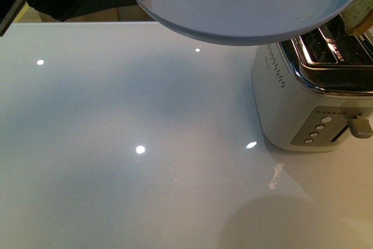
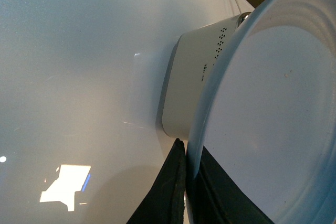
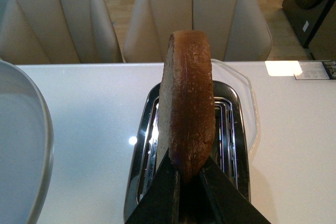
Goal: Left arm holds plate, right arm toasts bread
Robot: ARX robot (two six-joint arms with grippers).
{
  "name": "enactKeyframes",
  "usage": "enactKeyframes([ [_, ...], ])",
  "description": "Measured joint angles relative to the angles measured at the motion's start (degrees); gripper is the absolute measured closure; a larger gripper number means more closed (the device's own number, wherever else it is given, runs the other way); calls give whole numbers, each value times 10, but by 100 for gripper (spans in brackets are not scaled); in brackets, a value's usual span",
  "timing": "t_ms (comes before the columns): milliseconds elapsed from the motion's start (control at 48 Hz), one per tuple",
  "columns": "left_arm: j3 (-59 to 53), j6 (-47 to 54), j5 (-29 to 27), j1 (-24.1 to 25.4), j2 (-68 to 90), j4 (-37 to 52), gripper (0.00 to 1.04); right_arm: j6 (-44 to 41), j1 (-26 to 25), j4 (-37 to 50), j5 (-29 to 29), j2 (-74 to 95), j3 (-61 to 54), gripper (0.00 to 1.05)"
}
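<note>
White glossy table [image 1: 116, 173] carries the toaster [image 1: 297, 115]. The left gripper [image 2: 187, 153] is closed on the rim of the plate [image 1: 245, 4] and holds it empty in the air beside the toaster, probably to receive toast. The right gripper [image 3: 191, 169] pinches the bread [image 3: 189, 108] upright over the slots [image 3: 227, 129], so it can slide in; they look empty.

We see the bread [image 3: 189, 103] standing on edge, crust facing us, its lower end pinched between the two black fingers of the right gripper [image 3: 188, 163]. Just beyond it sits the toaster [image 3: 237, 145], chrome slots open, on the white table [image 3: 89, 103]. The plate [image 3: 37, 145] peeks in at the picture's edge, clear of the toaster. Two beige chairs [image 3: 58, 19] stand past the table.
</note>
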Motion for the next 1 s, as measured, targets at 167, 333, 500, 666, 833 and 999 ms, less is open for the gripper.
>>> enactKeyframes([
  [167, 0, 0, 0, 0, 0, 0, 102, 0, 7, 14, 2, 23, -1, 102],
  [333, 0, 0, 0, 0, 0, 0, 102, 0, 8, 31, 5, 52, -4, 102],
  [500, 0, 0, 0, 0, 0, 0, 102, 0, 8, 53, 8, 83, -6, 102],
  [666, 0, 0, 0, 0, 0, 0, 102, 0, 9, 73, 11, 103, -6, 102],
  [833, 0, 0, 0, 0, 0, 0, 102, 0, 8, 77, 11, 115, -6, 102],
  [999, 0, 0, 0, 0, 0, 0, 102, 0, 8, 86, 13, 135, -2, 102],
])
